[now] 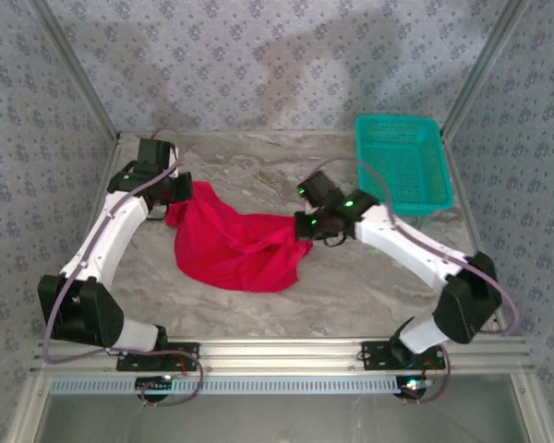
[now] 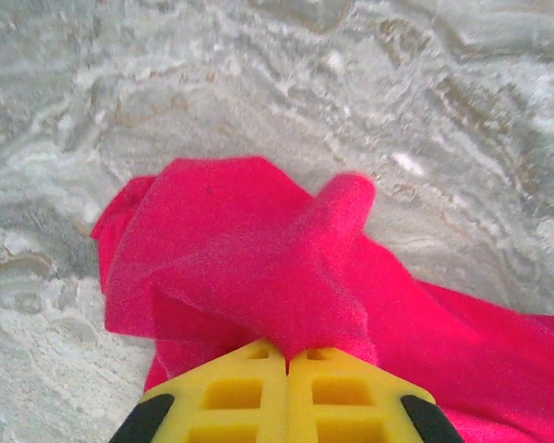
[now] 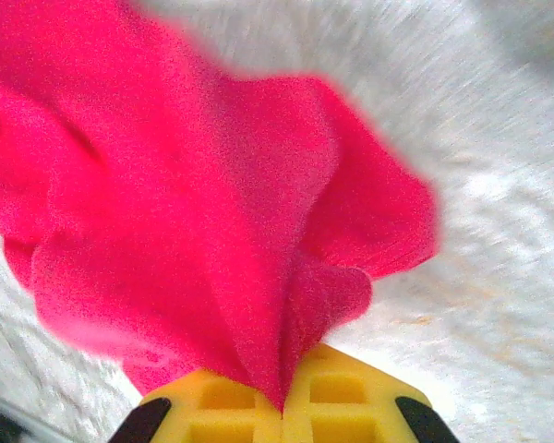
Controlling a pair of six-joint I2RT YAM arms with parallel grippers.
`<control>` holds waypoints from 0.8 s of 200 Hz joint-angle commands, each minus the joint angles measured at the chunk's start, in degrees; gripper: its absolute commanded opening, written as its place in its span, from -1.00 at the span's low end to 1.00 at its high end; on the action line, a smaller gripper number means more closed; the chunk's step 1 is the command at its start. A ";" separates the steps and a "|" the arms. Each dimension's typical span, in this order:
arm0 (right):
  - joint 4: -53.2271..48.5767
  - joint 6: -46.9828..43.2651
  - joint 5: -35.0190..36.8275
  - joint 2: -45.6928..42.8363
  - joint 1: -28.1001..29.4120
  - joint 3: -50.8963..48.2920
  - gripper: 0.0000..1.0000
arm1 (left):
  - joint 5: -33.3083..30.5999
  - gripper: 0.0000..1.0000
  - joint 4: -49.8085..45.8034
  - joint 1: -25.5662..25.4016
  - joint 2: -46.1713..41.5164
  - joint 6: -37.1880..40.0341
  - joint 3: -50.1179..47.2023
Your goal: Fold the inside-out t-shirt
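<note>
Left gripper [image 2: 287,356] clamped on t-shirt [image 1: 235,245] left end; right gripper [image 3: 282,402] clamped on right end; cloth bunched between.

Bunched bright red soft cloth t-shirt [image 1: 235,245]: sleeves and neck can't be told apart. Its ends hidden under left gripper [image 1: 178,191] and right gripper [image 1: 302,226]. Right wrist view: cloth blurred, cut by left edge.

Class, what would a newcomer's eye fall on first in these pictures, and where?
A crumpled bright red cloth t-shirt sprawls at the middle of the grey marbled table, its left end pinched by the left pincer, its right end by the right pincer. A teal plastic mesh basket stands at the far right corner.
</note>
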 commanded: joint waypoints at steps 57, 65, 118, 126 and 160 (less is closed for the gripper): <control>6.89 -5.71 -8.07 13.89 -14.30 5.75 -1.00 | -6.99 -0.13 7.05 -3.26 9.00 3.34 3.18; 6.63 -5.69 -8.80 15.55 -14.44 7.14 -1.00 | -8.77 0.05 9.43 -6.09 7.70 6.72 1.43; 5.76 -5.85 -9.20 17.60 -14.44 8.86 -1.00 | 7.20 0.29 22.17 -20.16 0.75 9.42 -11.30; 5.71 -5.81 -9.19 17.44 -14.45 8.58 -1.00 | 9.46 0.30 24.50 -22.03 1.63 8.99 -12.44; 6.11 -5.52 -9.54 16.66 -14.39 7.50 -1.00 | 10.63 0.31 25.91 -26.72 11.12 9.99 -9.01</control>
